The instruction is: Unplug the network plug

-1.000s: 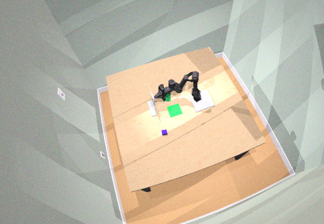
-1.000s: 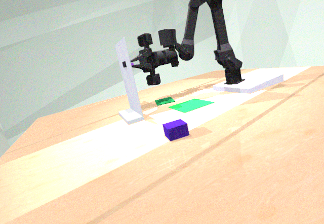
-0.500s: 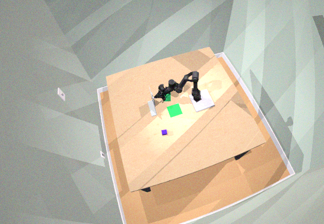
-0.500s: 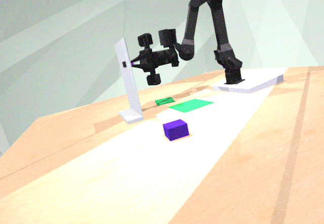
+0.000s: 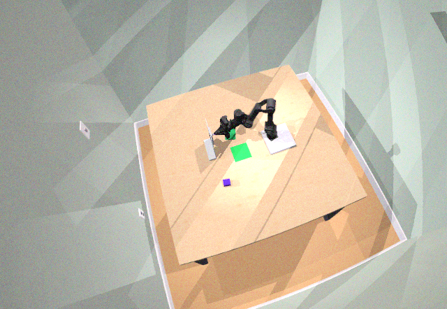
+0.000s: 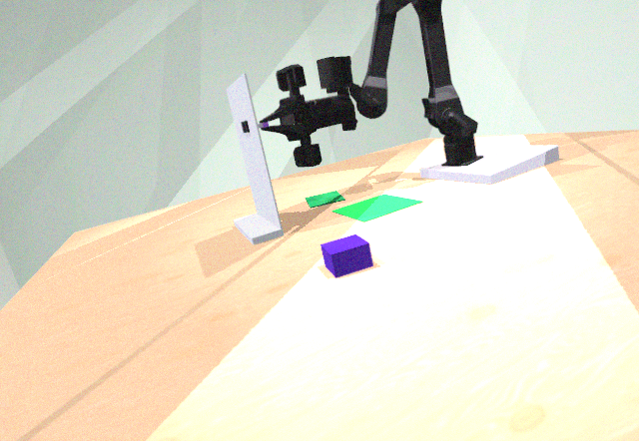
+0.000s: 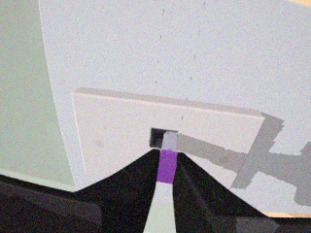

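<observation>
- One step in hand: my tool (image 7: pixel 167 171) is clenched on the purple plug (image 7: pixel 169 167), which sits just ahead of my fingertips in the socket (image 7: pixel 157 138) of the upright panel (image 6: pixel 251 160).
- Next, I judge, the tab must be pressed down and the plug drawn straight back.
- Below and behind me on the tabletop (image 6: pixel 464 291) lies the green marked square (image 6: pixel 376 206); a purple block (image 6: pixel 346 254) sits beyond it, clear of my path.
</observation>
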Available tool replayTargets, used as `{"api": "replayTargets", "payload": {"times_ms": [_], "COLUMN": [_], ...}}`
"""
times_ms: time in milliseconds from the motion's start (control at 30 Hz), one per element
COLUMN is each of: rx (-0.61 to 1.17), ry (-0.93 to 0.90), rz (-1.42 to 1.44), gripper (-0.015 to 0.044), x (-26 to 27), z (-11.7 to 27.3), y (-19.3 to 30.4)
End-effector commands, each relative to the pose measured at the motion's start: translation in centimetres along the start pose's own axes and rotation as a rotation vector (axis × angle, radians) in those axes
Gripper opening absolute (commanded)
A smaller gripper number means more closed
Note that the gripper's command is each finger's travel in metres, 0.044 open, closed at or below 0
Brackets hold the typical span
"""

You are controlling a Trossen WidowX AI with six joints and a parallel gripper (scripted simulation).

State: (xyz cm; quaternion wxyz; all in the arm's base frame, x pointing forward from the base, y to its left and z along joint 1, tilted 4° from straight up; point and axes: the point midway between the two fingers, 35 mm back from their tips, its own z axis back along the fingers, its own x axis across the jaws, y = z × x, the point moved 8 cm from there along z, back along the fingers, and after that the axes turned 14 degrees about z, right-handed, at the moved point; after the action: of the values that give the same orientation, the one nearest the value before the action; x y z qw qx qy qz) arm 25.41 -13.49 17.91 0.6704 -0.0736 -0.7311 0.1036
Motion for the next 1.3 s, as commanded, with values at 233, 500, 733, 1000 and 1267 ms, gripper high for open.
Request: {"api": "replayTargets", "payload": {"times_ms": [233, 500, 733, 1000, 1267], "rx": [0.000, 0.000, 0.000, 0.001, 0.001], "ry": [0.001, 0.001, 0.002, 0.002, 0.003], "rz": [0.003, 0.003, 0.003, 0.003, 0.003], "gripper": [0.0000, 0.0000, 0.0000, 0.0000, 0.0000], "x": [0.0, 0.0, 0.0, 0.0, 0.0], "z": [0.9, 1.4, 1.9, 2.6, 3.2], "y": [0.2, 0.3, 0.3, 0.4, 0.4]}}
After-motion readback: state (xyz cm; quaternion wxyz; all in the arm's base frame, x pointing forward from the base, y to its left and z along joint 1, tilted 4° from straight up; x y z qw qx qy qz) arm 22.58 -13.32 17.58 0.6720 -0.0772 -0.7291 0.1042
